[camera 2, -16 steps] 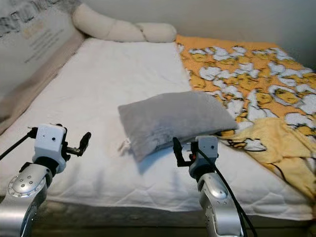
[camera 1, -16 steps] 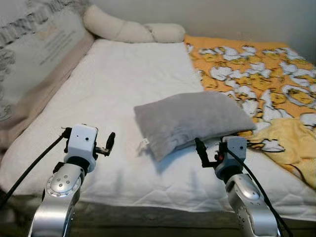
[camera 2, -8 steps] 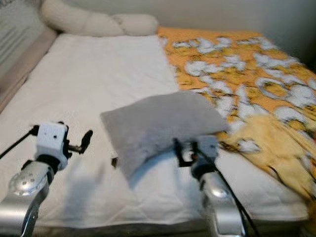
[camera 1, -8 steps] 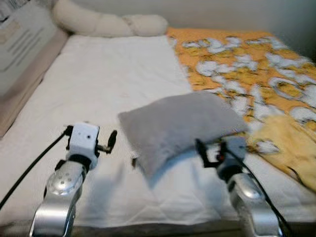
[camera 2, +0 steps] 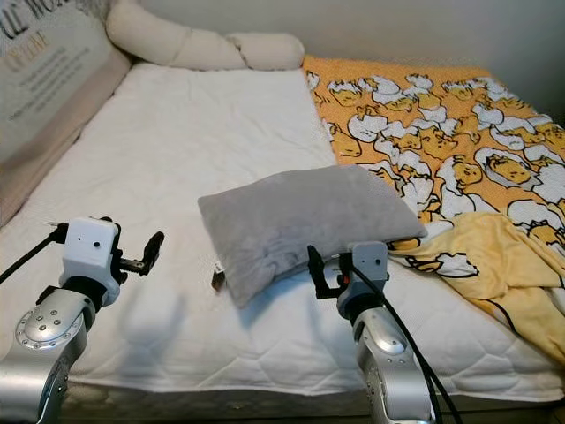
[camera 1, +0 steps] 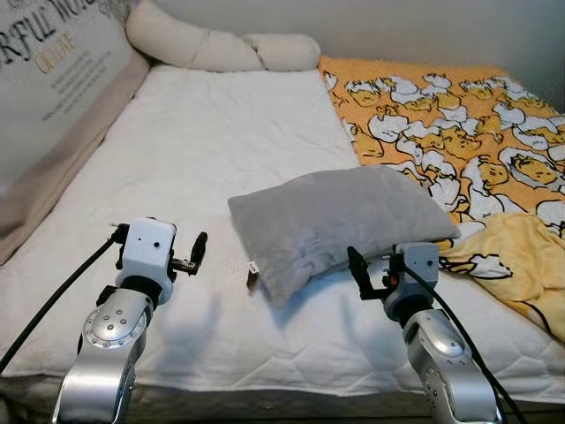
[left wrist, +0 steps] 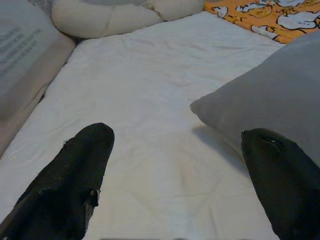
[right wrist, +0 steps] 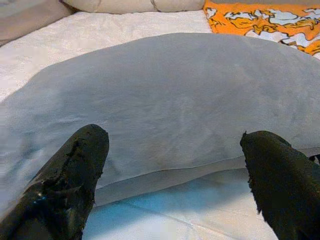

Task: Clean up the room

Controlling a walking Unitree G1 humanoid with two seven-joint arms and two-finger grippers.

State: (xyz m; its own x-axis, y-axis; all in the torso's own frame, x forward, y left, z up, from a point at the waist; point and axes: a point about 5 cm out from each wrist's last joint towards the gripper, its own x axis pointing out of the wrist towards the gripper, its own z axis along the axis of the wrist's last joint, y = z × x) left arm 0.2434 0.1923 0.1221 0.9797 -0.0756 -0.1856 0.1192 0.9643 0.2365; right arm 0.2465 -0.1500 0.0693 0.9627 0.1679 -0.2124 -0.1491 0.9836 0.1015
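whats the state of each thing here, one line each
grey pillow: lying flat on the white mattress, far edge over the orange blanket, not held
orange blanket: spread over the bed's right side, near part rumpled
cream bolster: lying along the head of the bed
left gripper: open, above bare mattress, left of the pillow
right gripper: open, at the pillow's near edge, holding nothing

White-quilted bed (camera 1: pixel 221 132) against a plain wall (camera 1: pixel 424 26).
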